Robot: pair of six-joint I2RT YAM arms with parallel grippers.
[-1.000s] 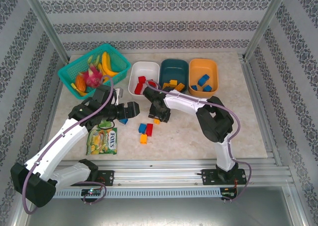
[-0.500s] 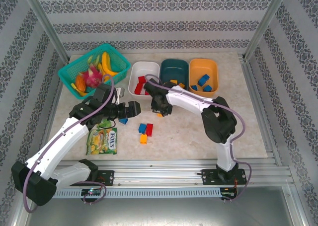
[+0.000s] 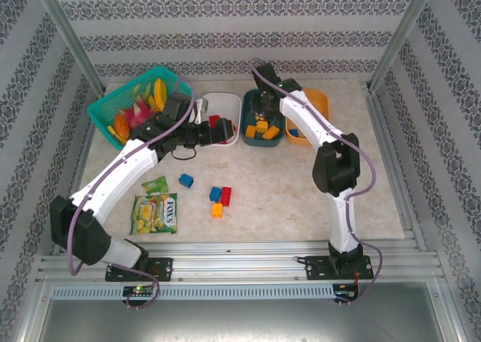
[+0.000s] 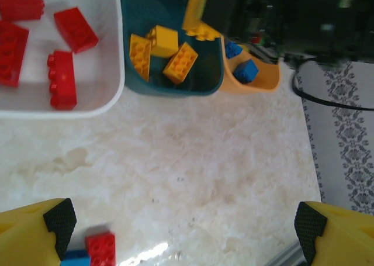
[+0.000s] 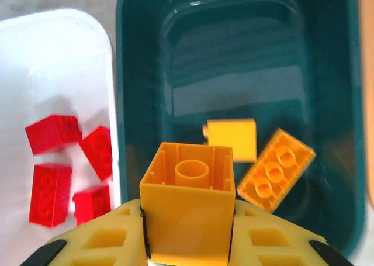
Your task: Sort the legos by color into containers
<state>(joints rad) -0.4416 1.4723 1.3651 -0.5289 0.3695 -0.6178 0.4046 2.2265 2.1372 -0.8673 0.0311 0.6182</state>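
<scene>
Three tubs stand in a row in the top view: the white tub (image 3: 219, 101) lies under the left gripper (image 3: 219, 131), the teal tub (image 3: 263, 142) under the right gripper (image 3: 263, 106), and the orange tub (image 3: 320, 98) just to the right gripper's right. From up here the right gripper's fingers are too small to read, though something yellow seems to sit between them. Behind the left gripper, toward the arm bases, four loose bricks (image 3: 216, 195) lie on the table (image 3: 316, 199), one blue apart from a blue, red and orange cluster, with a snack packet (image 3: 156, 213) further back and a basket (image 3: 124, 101) of fruit on its left. In the left wrist view the left gripper is spread wide and empty, its black pads (image 4: 58, 219) at the bottom corners. Ahead of it the white tub holds red bricks (image 4: 61, 87), the teal tub yellow bricks (image 4: 180, 61), and the orange tub blue bricks (image 4: 246, 70). In the right wrist view the right gripper is clamped on a yellow brick (image 5: 188, 210), hollow underside facing the camera, directly above the teal tub, where two yellow bricks lie below it. Four red bricks rest in the white tub to its left.
</scene>
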